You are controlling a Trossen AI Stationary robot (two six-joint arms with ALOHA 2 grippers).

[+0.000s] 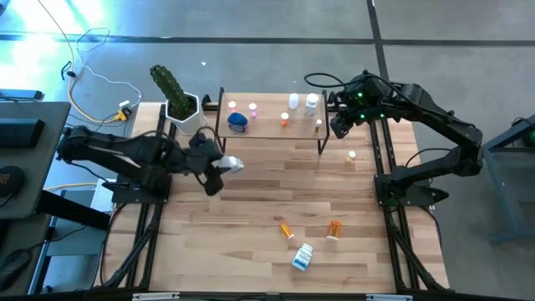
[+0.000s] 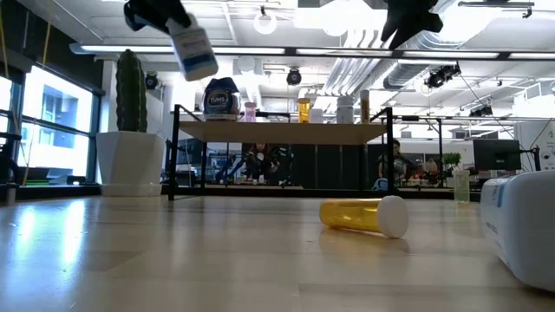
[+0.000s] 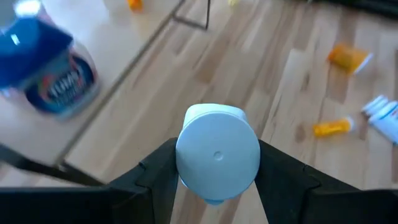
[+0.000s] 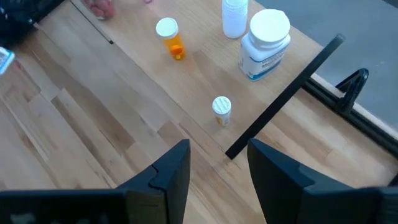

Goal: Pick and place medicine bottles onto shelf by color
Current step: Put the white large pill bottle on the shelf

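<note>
High view | my left gripper (image 1: 224, 167) clamped a white bottle (image 1: 233, 165) above the table, just before the shelf (image 1: 272, 127) | my right gripper (image 1: 340, 125) hovered empty, jaws parted, at the shelf's right end.

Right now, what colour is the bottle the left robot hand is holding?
White with a blue label, held by the left gripper; the bottle shows best in the low view.
</note>
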